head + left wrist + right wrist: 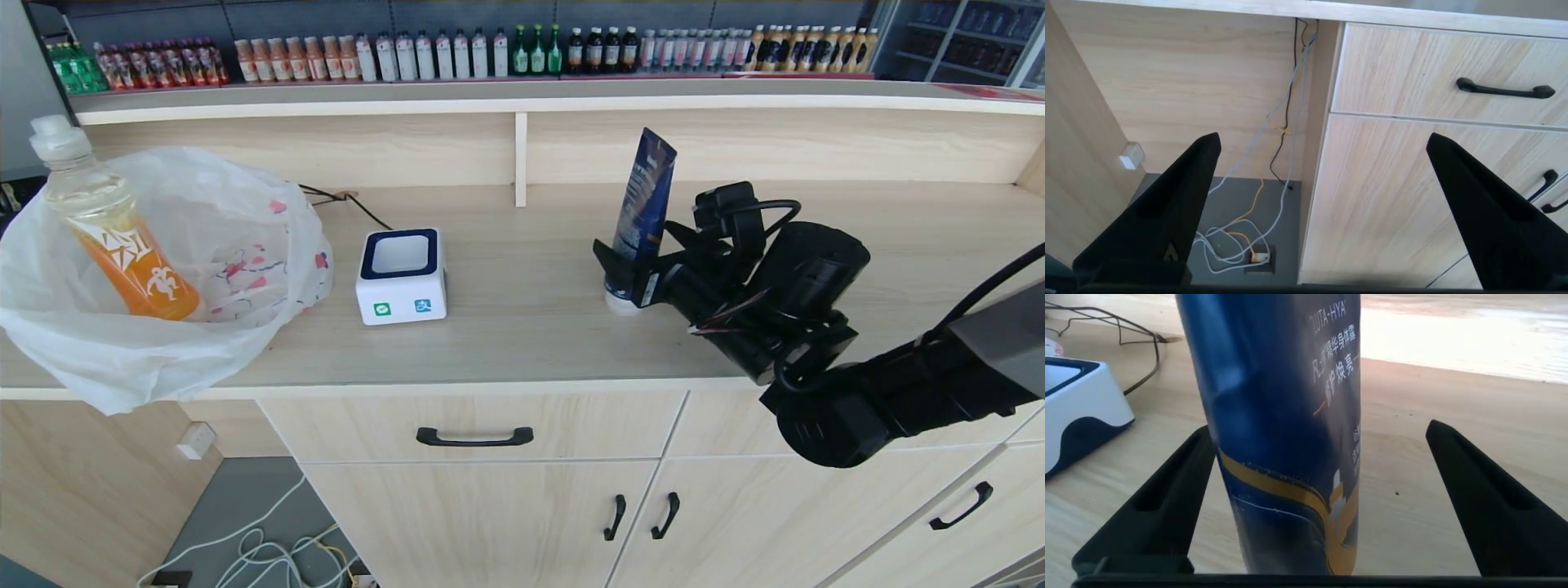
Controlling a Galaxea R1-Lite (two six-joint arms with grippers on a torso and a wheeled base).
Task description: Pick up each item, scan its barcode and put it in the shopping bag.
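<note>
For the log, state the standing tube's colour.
Dark blue tube with a gold band; right wrist view shows it best.

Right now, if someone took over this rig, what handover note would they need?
Left gripper: open, empty, low in front of the cabinet drawers.
Right gripper: open, straddling the blue tube, which stands on its cap on the counter; not yet gripped.
Done: orange drink bottle sits in the shopping bag.
To do: grip the tube, pass it over the scanner, bag it.
</note>
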